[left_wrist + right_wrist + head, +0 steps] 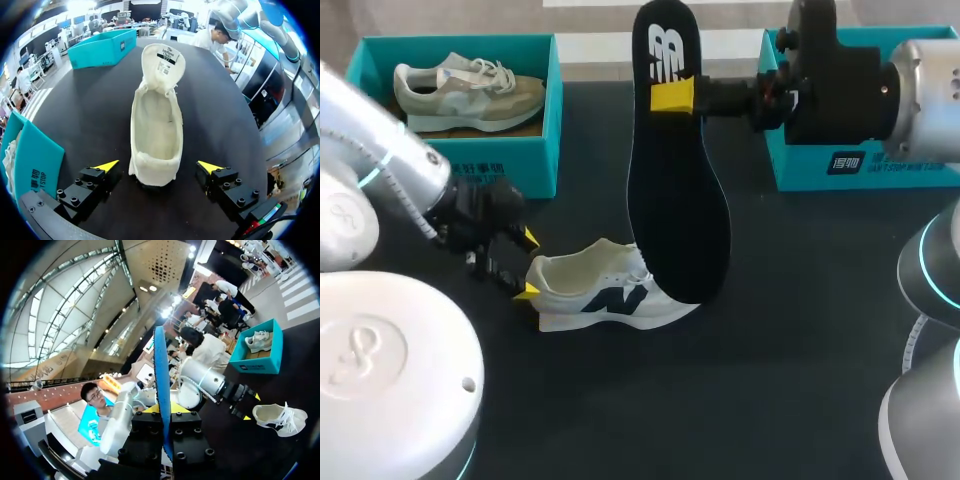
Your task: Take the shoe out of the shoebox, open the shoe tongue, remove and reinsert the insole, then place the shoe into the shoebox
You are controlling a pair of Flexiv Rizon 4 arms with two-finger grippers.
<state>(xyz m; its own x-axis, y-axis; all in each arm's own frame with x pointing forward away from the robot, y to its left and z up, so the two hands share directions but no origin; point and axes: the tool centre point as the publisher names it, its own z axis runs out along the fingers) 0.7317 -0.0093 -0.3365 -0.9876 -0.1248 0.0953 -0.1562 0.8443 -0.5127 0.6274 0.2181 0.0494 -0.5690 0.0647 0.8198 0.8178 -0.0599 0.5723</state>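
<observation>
A white shoe with a navy side logo lies on the black table, its tongue folded forward and its inside bare. My left gripper is open around the heel, one yellow tip on each side and neither touching the shoe. Raised high above the table, my right gripper is shut on the black insole, which hangs toe-down over the shoe. In the right wrist view the insole shows edge-on between the fingers of that gripper, with the shoe far below.
At the back left stands a teal shoebox holding a grey-beige shoe. A second teal box sits at the back right, behind my right arm. My left arm's white base fills the near left corner.
</observation>
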